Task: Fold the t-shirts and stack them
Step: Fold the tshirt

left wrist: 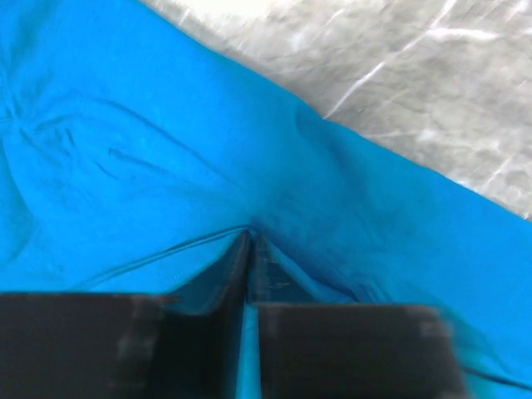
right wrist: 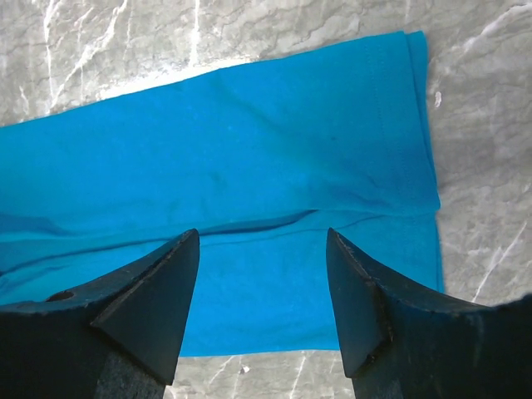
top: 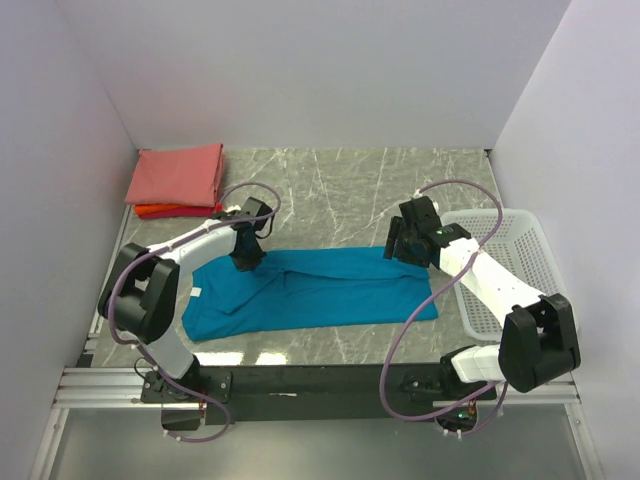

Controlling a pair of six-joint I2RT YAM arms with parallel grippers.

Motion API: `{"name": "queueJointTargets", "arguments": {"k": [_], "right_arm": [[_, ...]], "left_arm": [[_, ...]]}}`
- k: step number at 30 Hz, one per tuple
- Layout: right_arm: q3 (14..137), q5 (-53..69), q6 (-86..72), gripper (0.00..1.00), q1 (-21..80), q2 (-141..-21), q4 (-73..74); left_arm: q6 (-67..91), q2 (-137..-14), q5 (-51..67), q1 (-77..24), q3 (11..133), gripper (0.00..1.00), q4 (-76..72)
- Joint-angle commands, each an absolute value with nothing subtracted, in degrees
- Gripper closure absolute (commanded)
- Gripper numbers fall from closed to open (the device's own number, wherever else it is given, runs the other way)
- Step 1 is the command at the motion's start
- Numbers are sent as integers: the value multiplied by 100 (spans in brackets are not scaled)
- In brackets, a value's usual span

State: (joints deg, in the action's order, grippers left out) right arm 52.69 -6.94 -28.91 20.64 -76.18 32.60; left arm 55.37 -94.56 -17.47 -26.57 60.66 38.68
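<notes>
The teal t-shirt [top: 320, 290] lies across the near middle of the table as a long band, already doubled lengthwise, its hem end to the right and its white neck label [top: 197, 292] at the left. The left gripper [left wrist: 249, 241] is closed tight on a ridge of the cloth along the shirt's far edge. The right gripper [right wrist: 262, 234] hangs over the hem end with its fingers wide apart, holding nothing.

I'd judge this to be mid-fold. The right hand needs to come down and pinch the far edge so both ends can be carried over together.

In the far left corner the salmon-pink shirt [top: 178, 172] sits folded on the orange-red one [top: 160, 210]. A white mesh basket [top: 520, 235] stands at the right. The table [top: 350, 185] is grey veined marble, enclosed by plain pale walls [top: 320, 70].
</notes>
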Motion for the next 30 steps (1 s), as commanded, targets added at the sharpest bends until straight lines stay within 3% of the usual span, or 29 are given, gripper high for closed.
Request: {"name": "queueJointTargets", "arguments": {"k": [1, 21, 22, 26, 28, 30], "right_arm": [[5230, -888, -2786, 31, 2092, -7445, 3199], [4808, -457, -2522, 31, 2092, -7383, 2865], [4790, -440, -2514, 31, 2092, -7383, 2874], [4729, -422, -2522, 31, 2092, -7243, 2830], [4659, -396, -2531, 31, 2092, -7199, 2760], [4623, -430, -2566, 31, 2092, -7172, 2690]], "left_arm": [[5774, -9440, -1837, -2707, 6284, 99, 4148], [8059, -8797, -1433, -4104, 5889, 99, 5273], [8112, -8859, -1398, -4165, 5897, 98, 5247], [8235, -9026, -1380, -4508, 5959, 76, 5369], [8270, -9044, -1380, -4579, 5976, 73, 5405], [8340, -8939, -1389, -4754, 5985, 64, 5414]]}}
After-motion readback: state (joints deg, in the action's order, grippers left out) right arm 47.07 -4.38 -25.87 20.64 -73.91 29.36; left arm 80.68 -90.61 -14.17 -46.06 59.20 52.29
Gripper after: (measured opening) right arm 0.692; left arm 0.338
